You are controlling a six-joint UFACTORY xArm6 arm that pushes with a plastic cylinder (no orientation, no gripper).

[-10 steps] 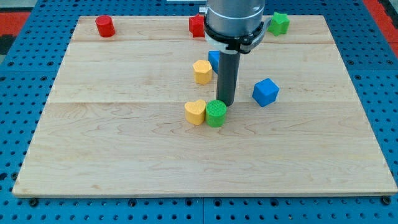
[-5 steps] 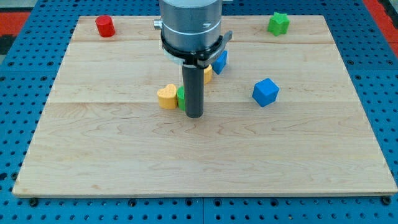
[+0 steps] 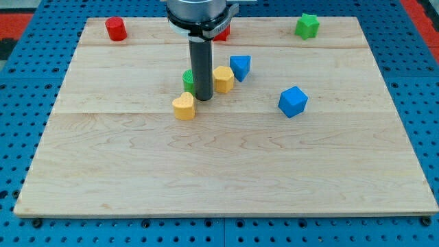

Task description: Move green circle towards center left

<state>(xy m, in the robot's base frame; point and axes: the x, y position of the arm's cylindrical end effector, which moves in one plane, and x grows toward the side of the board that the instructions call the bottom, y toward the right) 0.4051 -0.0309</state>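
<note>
you see my tip (image 3: 203, 98), no hand, touching the ridged green circle (image 3: 188, 79), mostly hidden; a smooth yellow heart (image 3: 183, 107) sits below on the pale wooden tabletop (image 3: 226, 165).

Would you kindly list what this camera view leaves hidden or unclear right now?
- Green circle: mostly hidden behind my rod; only its left edge shows.
- My tip: whether it touches the green circle cannot be told.
- Red block at the view's top: partly covered by the arm; shape unclear.
</note>
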